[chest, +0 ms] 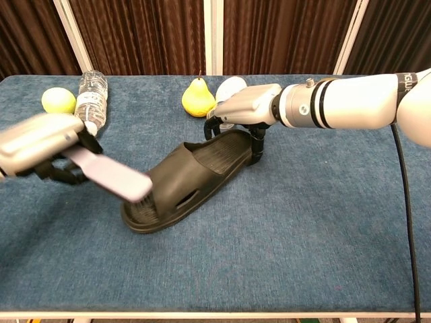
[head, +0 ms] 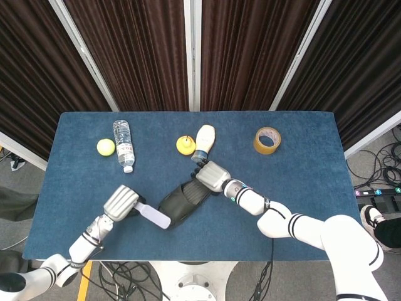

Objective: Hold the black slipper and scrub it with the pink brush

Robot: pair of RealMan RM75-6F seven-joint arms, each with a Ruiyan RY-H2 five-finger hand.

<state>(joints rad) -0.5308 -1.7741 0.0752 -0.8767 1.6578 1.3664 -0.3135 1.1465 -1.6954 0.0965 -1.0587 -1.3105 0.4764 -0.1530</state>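
Black slipper (chest: 185,178) lies mid-desk, its heel gripped by my right hand (chest: 246,108) fingers. My left hand (chest: 37,141) clasps the pink brush (chest: 108,173), bristle end at the toe. I'd press flat and stroke along the strap. The water bottle (chest: 89,97) sits close behind; the near desk (chest: 289,249) edge leaves room.

The head view looks steeply down from high above the whole blue table (head: 301,188), with the curtains behind. The chest view is low and near, facing down at a slant across the table. Both show the black slipper (head: 183,203) between the left hand (head: 120,202) and right hand (head: 212,176).
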